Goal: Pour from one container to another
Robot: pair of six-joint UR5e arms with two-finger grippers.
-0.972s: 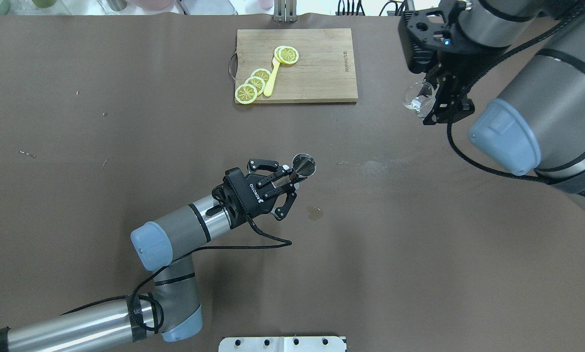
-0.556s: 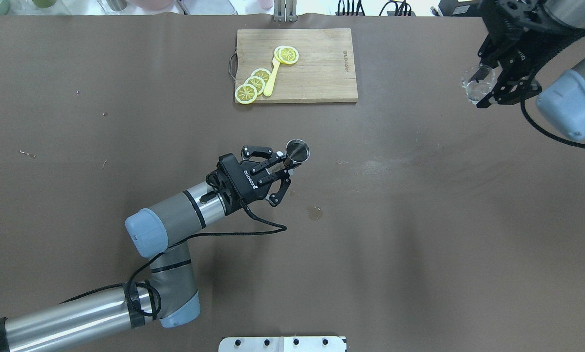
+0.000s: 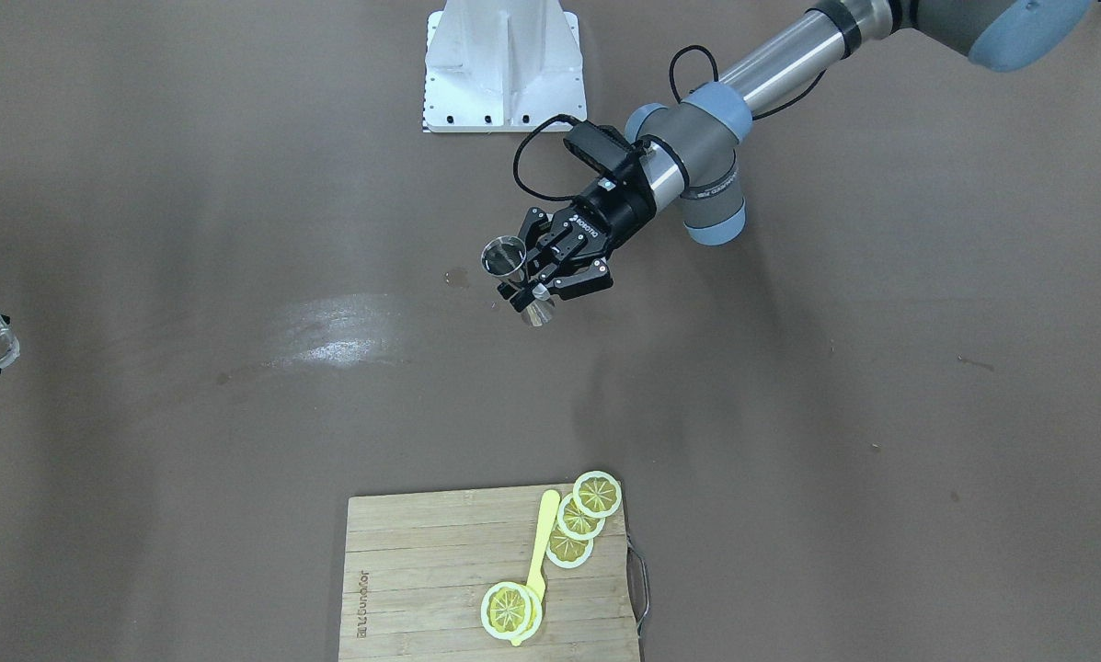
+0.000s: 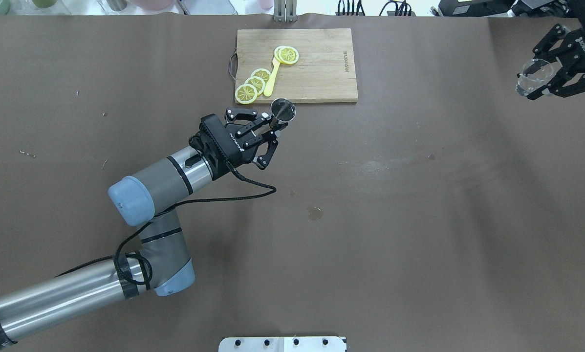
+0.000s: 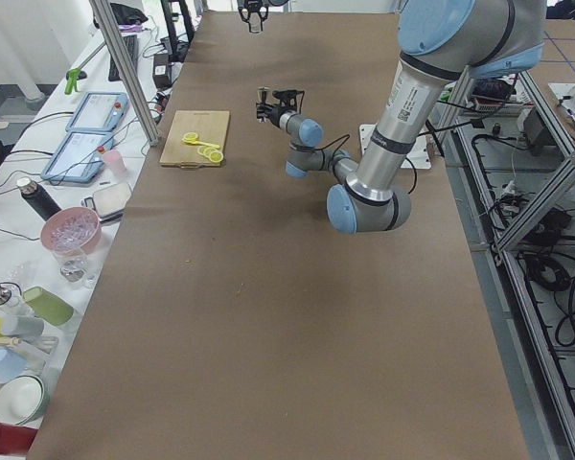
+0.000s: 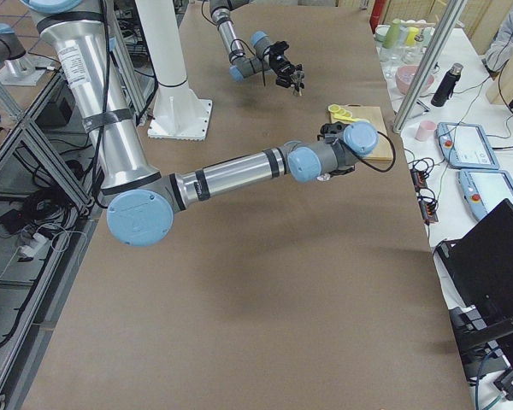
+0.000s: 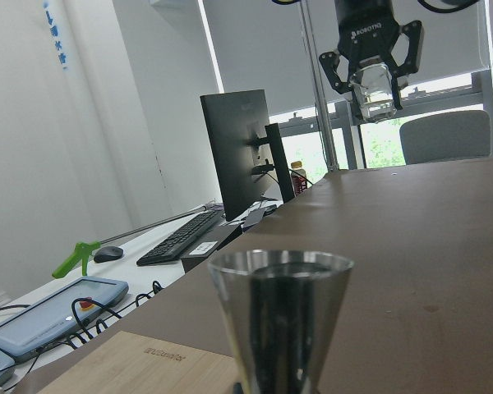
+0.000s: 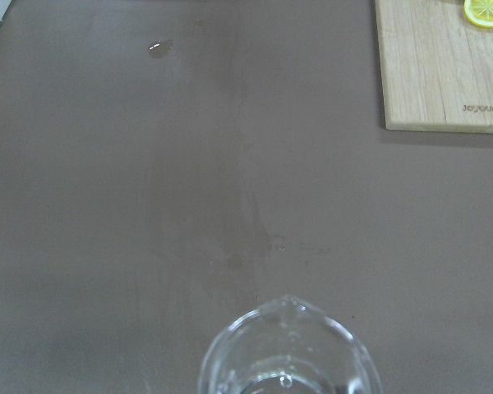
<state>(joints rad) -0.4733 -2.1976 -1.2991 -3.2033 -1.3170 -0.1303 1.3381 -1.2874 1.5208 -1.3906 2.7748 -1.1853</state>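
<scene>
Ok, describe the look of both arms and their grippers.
The left arm and right arm are silver tubes with grey joints, pale blue caps and black bands. The black left gripper and right gripper have linked fingers and white ROBOTIQ lettering. A black cable loops beside the left wrist.

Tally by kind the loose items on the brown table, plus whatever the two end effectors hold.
lemon slices: 5
yellow utensil: 1
wooden cutting board: 1
steel jigger: 1
clear glass cup: 1
Total: 9
</scene>
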